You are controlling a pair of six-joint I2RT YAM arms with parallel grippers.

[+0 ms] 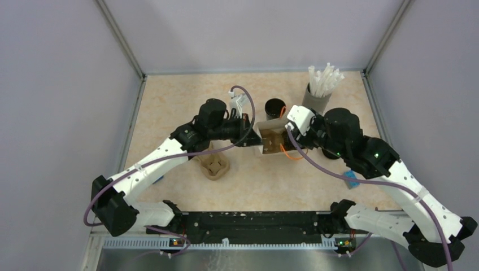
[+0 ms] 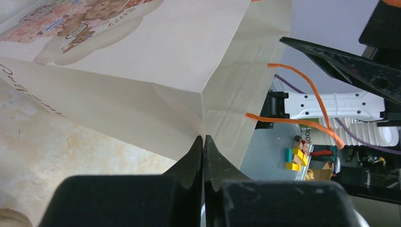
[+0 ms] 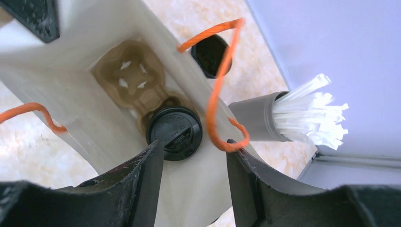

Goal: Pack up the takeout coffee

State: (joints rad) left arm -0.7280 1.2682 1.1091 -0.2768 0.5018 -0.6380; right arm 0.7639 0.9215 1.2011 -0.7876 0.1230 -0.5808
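Pinching bag (image 2: 142,61) corner, left tool (image 2: 204,139) (cup (image 3: 174,132) inside)

Mouth of white paper bag (image 3: 80,113) open; black-lidded cup (image 3: 174,133) fills one slot of brown pulp carrier (image 3: 135,80) inside, other slots free. Across gap between right fingers (image 3: 137,189) loops orange string handle (image 3: 215,94). Just back-right of bag, grey straw-filled holder (image 3: 257,118) crowds approach. Back-left counter (image 1: 169,101) open.

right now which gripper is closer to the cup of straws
Right. The right gripper hangs open over the paper bag, with the cup of straws just beside it. The left gripper pinches the bag's opposite edge, farther from the straws.
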